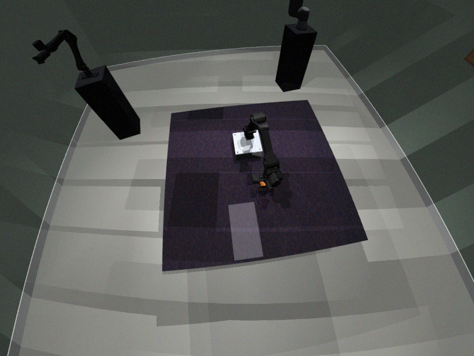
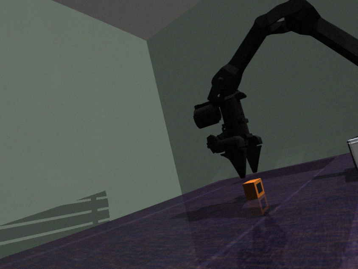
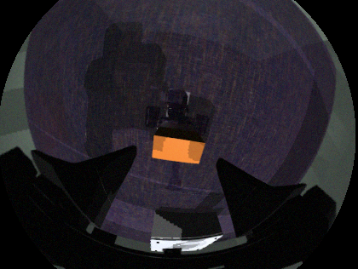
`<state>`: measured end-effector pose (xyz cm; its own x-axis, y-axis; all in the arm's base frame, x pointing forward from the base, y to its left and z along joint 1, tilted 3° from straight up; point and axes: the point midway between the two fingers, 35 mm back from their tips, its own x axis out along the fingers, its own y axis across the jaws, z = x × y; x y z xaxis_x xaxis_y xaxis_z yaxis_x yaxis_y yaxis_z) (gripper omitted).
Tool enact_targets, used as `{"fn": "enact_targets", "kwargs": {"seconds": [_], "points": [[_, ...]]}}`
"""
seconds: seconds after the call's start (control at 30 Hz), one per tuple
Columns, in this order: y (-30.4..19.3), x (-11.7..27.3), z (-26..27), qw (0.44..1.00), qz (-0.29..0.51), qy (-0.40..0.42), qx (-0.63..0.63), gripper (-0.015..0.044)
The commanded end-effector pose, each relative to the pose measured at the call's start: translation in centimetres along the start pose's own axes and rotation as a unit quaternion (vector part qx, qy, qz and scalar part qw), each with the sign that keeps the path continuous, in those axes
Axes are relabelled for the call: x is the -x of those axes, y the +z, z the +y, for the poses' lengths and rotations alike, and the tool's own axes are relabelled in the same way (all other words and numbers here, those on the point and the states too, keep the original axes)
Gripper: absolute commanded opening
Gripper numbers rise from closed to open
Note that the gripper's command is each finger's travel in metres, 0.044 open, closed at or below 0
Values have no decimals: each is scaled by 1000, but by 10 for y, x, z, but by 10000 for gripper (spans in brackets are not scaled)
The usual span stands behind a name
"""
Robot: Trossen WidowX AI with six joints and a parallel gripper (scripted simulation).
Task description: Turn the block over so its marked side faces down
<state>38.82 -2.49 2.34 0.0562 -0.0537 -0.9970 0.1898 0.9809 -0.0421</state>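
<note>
The orange block (image 1: 263,183) (image 2: 250,191) (image 3: 178,150) rests on the dark purple table (image 1: 306,214) (image 2: 162,240) (image 3: 256,98). Its marked side, with a dark square (image 2: 259,187), stands upright and faces right in the exterior view, toward the arm's base. The top is plain orange, and the marked side is hidden in the wrist view. My gripper (image 2: 248,175) (image 3: 178,156) is open and empty, pointing down just above the block. In the wrist view the block shows between the fingertips, with space on both sides.
The white base box (image 1: 247,143) (image 2: 354,150) (image 3: 183,243) stands behind the block, under the arm. A pale rectangle (image 1: 246,231) lies in front of it on the table. Two dark pedestals (image 1: 109,103) (image 1: 295,57) with other arms stand off the table.
</note>
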Motion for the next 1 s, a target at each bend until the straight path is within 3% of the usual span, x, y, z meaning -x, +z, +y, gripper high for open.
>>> {"fn": "enact_targets", "kwargs": {"seconds": [0.0, 0.53, 0.77, 0.97], "points": [[-1, -9, 1, 1000, 3, 2, -1, 440], [-1, -33, 1, 1000, 3, 2, -1, 440], [-1, -33, 1, 1000, 3, 2, -1, 256], [-1, -33, 1, 1000, 3, 2, -1, 216]]}}
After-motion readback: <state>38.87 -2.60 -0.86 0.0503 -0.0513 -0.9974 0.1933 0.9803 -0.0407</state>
